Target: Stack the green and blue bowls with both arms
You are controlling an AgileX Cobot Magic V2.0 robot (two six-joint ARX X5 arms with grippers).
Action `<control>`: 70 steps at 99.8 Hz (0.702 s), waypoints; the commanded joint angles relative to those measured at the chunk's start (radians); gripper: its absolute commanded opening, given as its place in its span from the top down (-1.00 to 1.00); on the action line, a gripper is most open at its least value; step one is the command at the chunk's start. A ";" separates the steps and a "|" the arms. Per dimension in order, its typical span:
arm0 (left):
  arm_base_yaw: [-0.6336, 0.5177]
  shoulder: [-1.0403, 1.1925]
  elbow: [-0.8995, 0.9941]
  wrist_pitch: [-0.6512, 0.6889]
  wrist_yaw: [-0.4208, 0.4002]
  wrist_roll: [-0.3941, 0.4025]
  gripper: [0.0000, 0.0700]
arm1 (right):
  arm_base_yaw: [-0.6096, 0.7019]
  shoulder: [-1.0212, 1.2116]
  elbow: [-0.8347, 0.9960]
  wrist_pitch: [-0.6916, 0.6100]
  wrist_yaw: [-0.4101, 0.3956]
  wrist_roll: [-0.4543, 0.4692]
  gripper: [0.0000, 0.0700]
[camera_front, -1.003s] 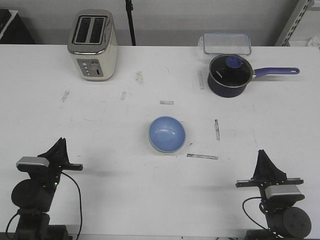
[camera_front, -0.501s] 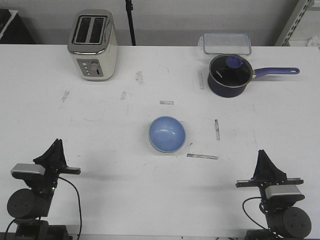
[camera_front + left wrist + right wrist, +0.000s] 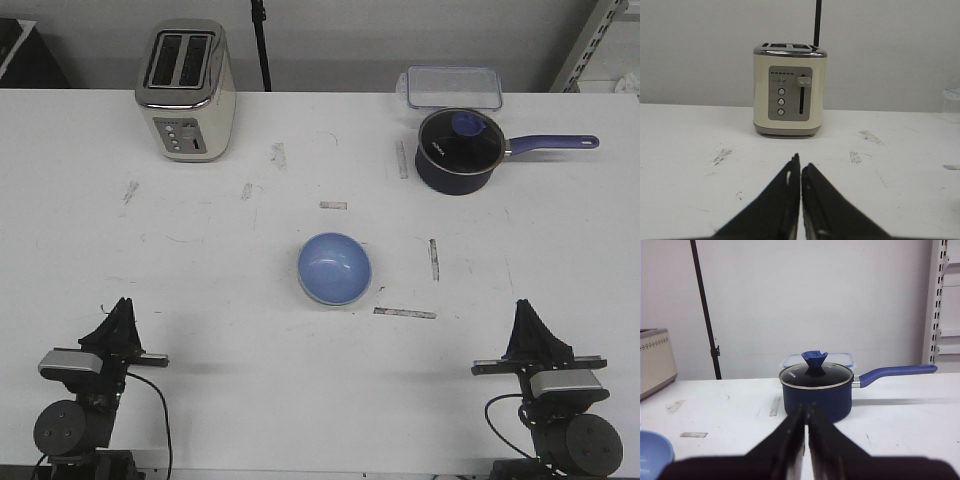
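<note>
White and scuffed with grey tape scraps, the table (image 3: 220,260) runs back to a plain pale wall. At its centre sits the blue bowl (image 3: 334,268), smooth and round, mouth up; a thin pale rim shows along its lower edge, which I judge to be the green bowl nested beneath it, though the front view is too small to be sure. If so, the stack is done. That would explain the arms: the left gripper (image 3: 118,318) is still moving at 8 o'clock from the bowl and the right gripper (image 3: 528,325) is parked at 4 o'clock, both well apart from it, jaws pressed together to a slit and holding nothing, as each wrist view confirms. At 11 o'clock stands a cream toaster (image 3: 187,90) with a brushed metal top, boxy and hard-edged. At 1 o'clock a dark navy saucepan (image 3: 457,152) with a glass lid points its long handle to 3 o'clock, just in front of a clear plastic container (image 3: 453,87).
</note>
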 commanded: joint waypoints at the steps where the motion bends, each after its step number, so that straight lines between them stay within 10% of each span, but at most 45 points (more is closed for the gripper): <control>1: -0.001 -0.008 -0.018 0.016 -0.005 0.016 1.00 | 0.000 -0.002 -0.001 0.015 0.001 -0.003 0.99; 70: -0.045 -0.007 -0.114 0.037 -0.077 0.047 1.00 | 0.000 -0.002 -0.001 0.016 0.001 -0.003 0.99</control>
